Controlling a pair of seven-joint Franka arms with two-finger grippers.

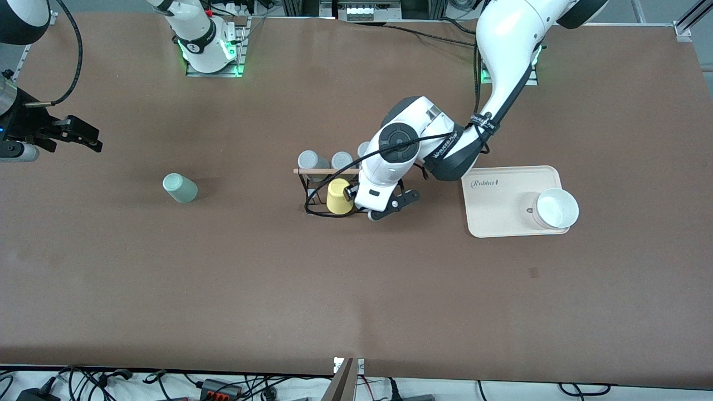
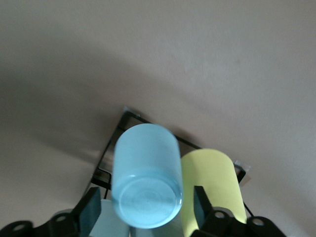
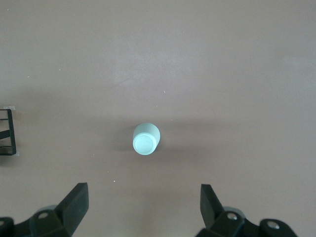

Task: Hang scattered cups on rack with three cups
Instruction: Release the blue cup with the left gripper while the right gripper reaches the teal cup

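The black wire rack (image 1: 312,192), with a wooden dowel (image 1: 317,171) along its top, stands mid-table. The light blue cup (image 2: 146,177) sits upside down on the rack beside a yellow tumbler (image 2: 212,185); my left hand hides it in the front view. My left gripper (image 2: 145,207) is open around the blue cup, with a gap on each side, and shows over the rack in the front view (image 1: 392,205). The mint-green cup (image 1: 180,187) rests on the table toward the right arm's end. My right gripper (image 3: 143,197) is open and empty, above that cup (image 3: 146,139).
Three grey tumblers (image 1: 308,160) hang on the rack's side farther from the front camera. The yellow tumbler (image 1: 340,196) is on its nearer side. A cream tray (image 1: 501,217) holding a white bowl (image 1: 555,209) lies toward the left arm's end.
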